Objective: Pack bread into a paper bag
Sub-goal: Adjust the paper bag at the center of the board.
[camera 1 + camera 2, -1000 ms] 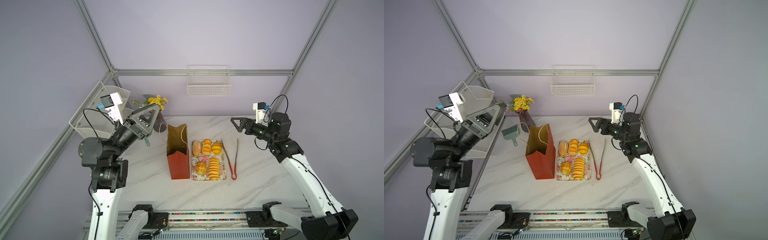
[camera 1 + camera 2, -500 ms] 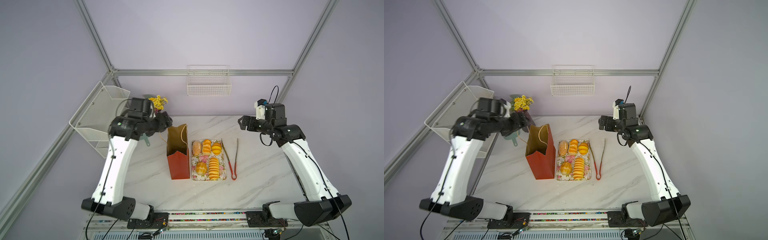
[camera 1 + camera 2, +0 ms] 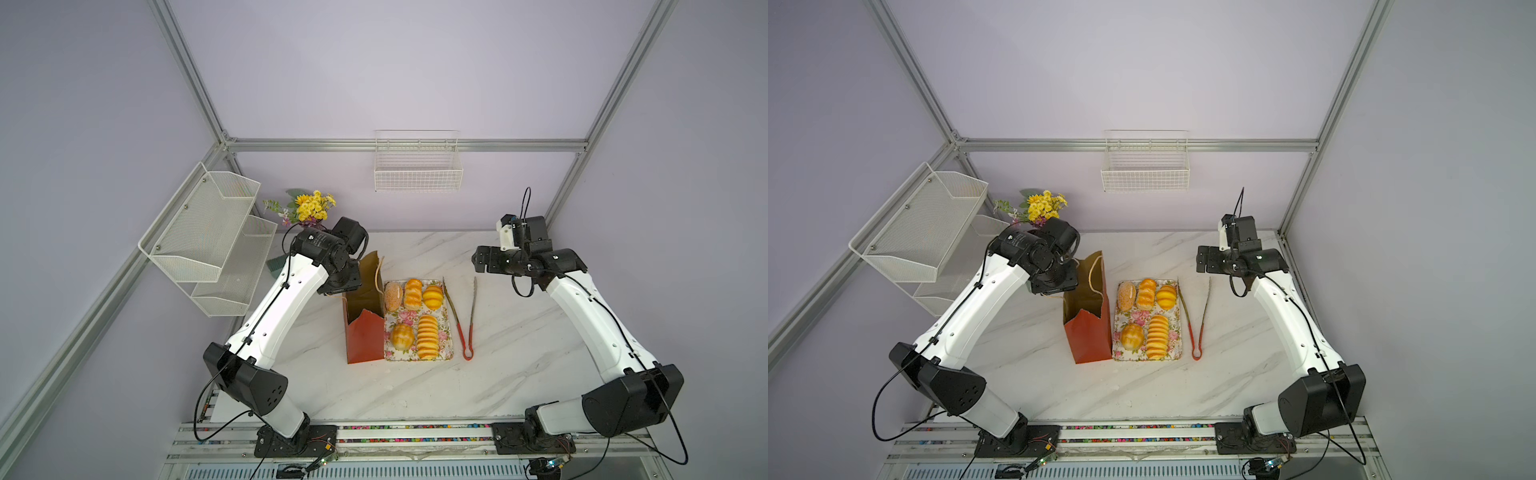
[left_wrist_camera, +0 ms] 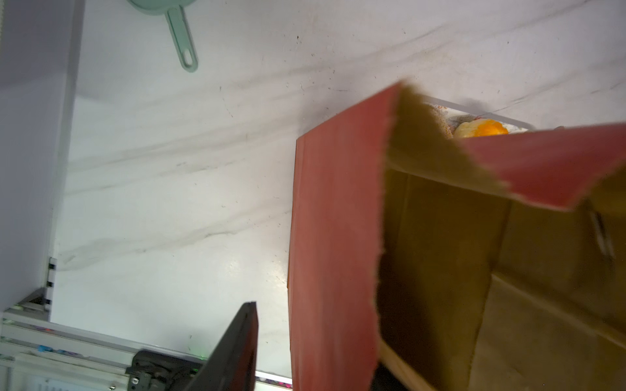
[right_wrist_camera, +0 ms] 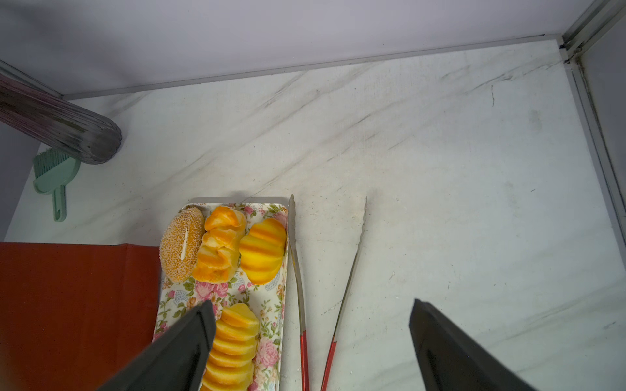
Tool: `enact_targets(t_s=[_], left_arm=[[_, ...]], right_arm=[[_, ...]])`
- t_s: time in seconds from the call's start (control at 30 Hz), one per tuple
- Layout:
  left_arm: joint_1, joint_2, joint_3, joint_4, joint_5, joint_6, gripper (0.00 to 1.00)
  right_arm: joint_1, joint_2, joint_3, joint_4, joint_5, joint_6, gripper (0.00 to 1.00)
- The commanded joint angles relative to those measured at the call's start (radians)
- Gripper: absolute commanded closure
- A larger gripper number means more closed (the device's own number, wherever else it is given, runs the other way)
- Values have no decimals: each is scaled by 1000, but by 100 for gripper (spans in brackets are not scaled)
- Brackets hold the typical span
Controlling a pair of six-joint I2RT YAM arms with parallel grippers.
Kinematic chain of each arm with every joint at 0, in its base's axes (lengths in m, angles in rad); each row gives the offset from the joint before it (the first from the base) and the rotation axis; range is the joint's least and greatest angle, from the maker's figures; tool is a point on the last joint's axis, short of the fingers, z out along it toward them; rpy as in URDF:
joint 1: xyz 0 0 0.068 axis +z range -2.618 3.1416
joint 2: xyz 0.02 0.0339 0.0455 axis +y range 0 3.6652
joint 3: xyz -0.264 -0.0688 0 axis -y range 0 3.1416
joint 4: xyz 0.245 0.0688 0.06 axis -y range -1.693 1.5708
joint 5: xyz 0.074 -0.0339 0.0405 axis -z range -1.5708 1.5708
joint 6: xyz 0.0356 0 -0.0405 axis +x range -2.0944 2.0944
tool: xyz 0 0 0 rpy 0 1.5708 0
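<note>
**Top views.** The left arm (image 3: 282,307) runs from lower left up to frame centre, with its wrist bent down over the left rim of the paper bag (image 3: 365,336). The left gripper (image 3: 337,289) is mostly hidden under the wrist. The right arm (image 3: 582,316) rises from lower right with its forearm slanting. The right gripper (image 3: 478,262) points toward centre, in the air to the upper right of the tongs (image 3: 465,324), touching nothing.

The paper bag stands upright at centre, mouth open, just left of the floral tray (image 3: 449,328). The bread (image 3: 428,336), five pieces, lies on the tray, three in the far row and two in the near.

The table (image 3: 415,386) is white marble and the walls are lilac. A wire basket (image 3: 417,172) hangs at upper centre, a mesh shelf (image 3: 208,232) at left, and yellow flowers (image 3: 311,205) sit beside it.

**Left wrist.** One black finger (image 4: 237,352) sits outside the bag's red wall, and its mate is hidden by the paper. The jaws are closing on that wall at the rim. A green brush (image 4: 183,44) lies well apart on the marble.

**Right wrist.** The fingers (image 5: 179,352) are spread wide and hold nothing, with the tongs and tray below them. One tong arm lies along the tray's edge. A purple ribbed vase (image 5: 61,128) stands near the brush.
</note>
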Motion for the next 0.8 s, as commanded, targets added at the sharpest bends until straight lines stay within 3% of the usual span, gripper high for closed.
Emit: enact_targets(t_s=[0.0,0.1,0.43,0.7,0.73,0.77], left_arm=[[0,17,39,-16,-89,1,80],[2,50,35,-17,-113,9,100],[6,129,69,23,-306,29,100],[22,149,126,85,-311,79,100],[22,149,132,85,-309,79,98],[22,148,134,87,-307,79,86]], right_arm=[[4,0,9,19,2,-6,3],[3,-4,8,18,2,-6,3],[4,-22,-5,18,-14,-9,3],[5,-18,-18,18,-37,-3,3],[7,-18,-21,15,-43,-6,3],[10,-17,-19,8,-46,-10,3]])
